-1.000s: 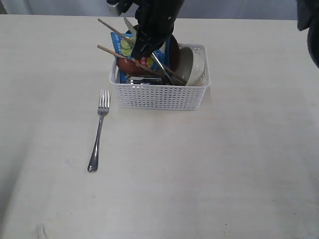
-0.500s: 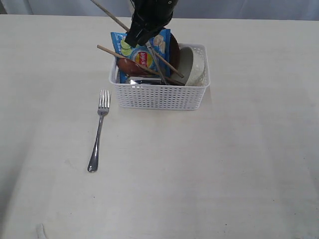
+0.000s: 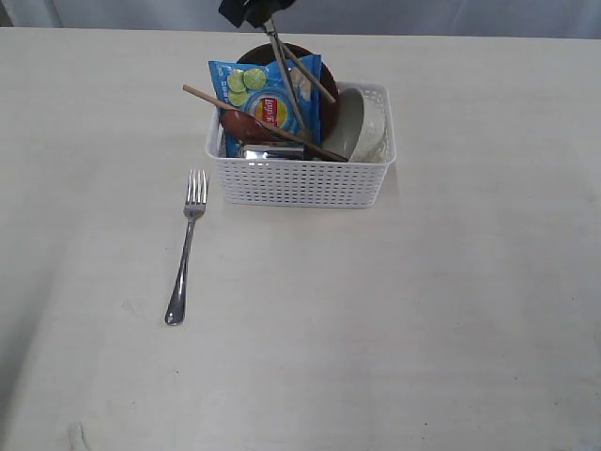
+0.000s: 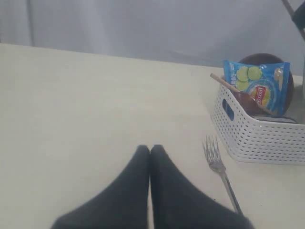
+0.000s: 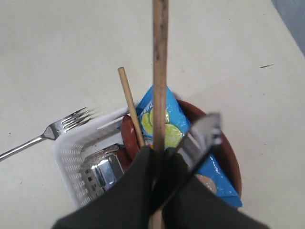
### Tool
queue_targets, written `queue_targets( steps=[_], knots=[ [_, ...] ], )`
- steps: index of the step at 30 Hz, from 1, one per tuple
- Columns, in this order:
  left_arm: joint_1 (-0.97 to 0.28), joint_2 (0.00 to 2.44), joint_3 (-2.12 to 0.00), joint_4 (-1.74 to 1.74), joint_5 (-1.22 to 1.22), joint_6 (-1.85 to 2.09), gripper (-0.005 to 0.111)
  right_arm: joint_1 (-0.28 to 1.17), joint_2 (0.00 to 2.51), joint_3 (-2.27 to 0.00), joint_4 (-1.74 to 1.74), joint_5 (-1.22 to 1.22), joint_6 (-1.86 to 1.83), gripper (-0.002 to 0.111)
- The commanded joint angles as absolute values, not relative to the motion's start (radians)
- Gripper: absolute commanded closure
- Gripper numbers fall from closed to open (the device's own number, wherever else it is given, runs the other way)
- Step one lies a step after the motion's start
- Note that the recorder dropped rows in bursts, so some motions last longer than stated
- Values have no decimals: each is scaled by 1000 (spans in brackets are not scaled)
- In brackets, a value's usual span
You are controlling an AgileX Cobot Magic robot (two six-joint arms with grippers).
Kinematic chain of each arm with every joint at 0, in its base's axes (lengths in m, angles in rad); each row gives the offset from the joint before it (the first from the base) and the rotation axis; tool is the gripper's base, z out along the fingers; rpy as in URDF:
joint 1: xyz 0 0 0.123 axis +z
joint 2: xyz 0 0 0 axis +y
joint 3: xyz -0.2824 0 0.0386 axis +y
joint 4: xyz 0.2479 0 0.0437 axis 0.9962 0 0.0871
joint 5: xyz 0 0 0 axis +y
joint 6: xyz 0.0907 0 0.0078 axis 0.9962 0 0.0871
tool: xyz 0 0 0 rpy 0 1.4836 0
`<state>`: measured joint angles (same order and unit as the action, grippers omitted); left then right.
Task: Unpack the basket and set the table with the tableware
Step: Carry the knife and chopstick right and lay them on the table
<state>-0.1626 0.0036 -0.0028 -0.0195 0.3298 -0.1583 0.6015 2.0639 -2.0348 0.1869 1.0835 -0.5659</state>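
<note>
Above the basket (image 3: pixel 300 178), the right hand (image 5: pixel 159 155) clamps a chopstick (image 5: pixel 160 71) with the knife (image 5: pixel 202 136) caught alongside, so either may slip and drop; the left hand (image 4: pixel 150 150), pressed closed and empty, sits beside the basket.

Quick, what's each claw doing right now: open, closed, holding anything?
Left claw: closed, holding nothing.
Right claw: closed on a chopstick, with the knife apparently pinched alongside.

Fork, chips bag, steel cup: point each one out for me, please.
fork (image 3: pixel 185 249), exterior view, middle of the handle.
chips bag (image 3: pixel 266 94), exterior view, printed front face.
steel cup (image 5: pixel 101 172), right wrist view, shiny side wall.
</note>
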Motion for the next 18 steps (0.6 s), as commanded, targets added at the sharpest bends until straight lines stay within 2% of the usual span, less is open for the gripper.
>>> queue_targets(
  steps=[1, 13, 18],
  knots=[
    [-162, 0, 0, -31, 319, -158, 107, 596, 2034, -2050, 150, 1110, -518, 108],
    [-162, 0, 0, -31, 319, -158, 107, 576, 1910, -2052, 6, 1221, -329, 108],
    [-162, 0, 0, -31, 319, -158, 107, 477, 1874, -2008, 0, 1221, -254, 108]
  ],
)
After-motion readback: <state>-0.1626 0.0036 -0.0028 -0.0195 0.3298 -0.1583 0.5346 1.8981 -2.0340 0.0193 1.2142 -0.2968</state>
